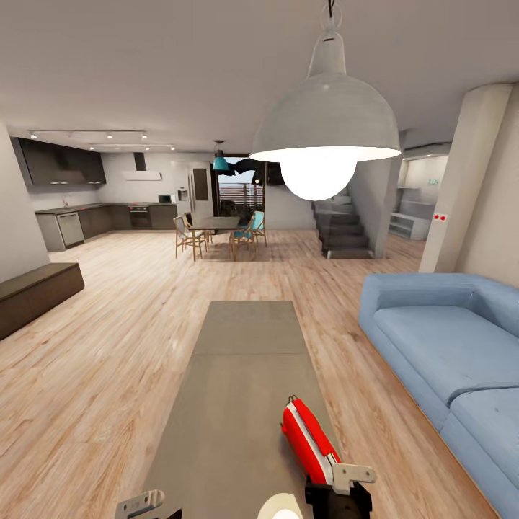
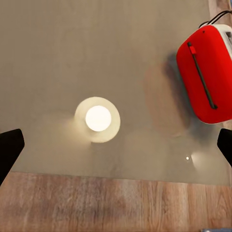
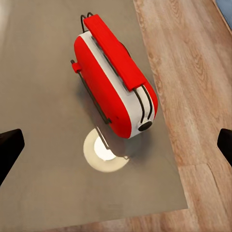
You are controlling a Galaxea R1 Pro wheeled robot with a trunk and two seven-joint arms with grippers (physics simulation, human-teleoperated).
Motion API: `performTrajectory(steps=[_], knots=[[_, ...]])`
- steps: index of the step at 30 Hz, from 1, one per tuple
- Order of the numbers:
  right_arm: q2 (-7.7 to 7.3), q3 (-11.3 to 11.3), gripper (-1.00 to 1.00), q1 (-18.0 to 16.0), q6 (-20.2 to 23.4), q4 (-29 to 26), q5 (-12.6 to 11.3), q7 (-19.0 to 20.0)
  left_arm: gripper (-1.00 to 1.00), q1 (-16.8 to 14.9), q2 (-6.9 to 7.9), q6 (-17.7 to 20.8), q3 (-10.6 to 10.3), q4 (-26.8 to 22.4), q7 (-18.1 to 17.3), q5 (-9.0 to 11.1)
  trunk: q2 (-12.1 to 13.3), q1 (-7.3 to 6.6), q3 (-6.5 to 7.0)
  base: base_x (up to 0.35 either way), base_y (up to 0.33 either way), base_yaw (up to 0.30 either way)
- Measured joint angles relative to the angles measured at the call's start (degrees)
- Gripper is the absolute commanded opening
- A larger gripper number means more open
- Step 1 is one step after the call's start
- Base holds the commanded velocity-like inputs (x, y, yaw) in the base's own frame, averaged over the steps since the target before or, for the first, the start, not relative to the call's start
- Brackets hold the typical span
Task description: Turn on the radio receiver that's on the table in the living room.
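radio receiver on table near sofa-side edge; right gripper above radio, spread apart; left gripper spread apart over table.

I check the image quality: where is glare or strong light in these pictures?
Head view: the pendant lamp glows very bright. Left wrist view: a round bright reflection lies on the table. Right wrist view: a similar bright spot sits beside the radio receiver, which casts a soft shadow.

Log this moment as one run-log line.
place: living room | radio receiver: upright on table, near its sofa-side edge | right gripper: open, above radio, no contact | left gripper: open over bare tabletop
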Motion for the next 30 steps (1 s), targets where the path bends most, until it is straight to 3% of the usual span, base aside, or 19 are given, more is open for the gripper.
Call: performTrajectory(steps=[11, 25, 30], knots=[[0.0, 0.0, 1.0, 0.0, 0.0, 0.0, 0.0, 0.0, 1.0, 0.0, 0.05, 0.0, 0.3, -0.1, 0.0, 0.0, 0.0, 0.0, 0.0, 0.128, 0.0, 0.0], [0.09, 0.7, 1.0, 0.0, 0.2, -0.1, 0.1, 0.0, 1.0, 0.0, 0.03, 0.1, 0.0, -0.3, 0.1, 0.0, 0.0, 0.0, 0.0, 0.005, 0.0, 0.0], [0.02, 4.0, 1.0, 0.0, 0.0, 0.0, 0.6, -0.1, 1.0, 0.0, 0.08, 1.9, 0.1, -0.6, 0.2, 0.0, 0.0, 0.0, 0.0, 0.0, 0.0, 0.0]])
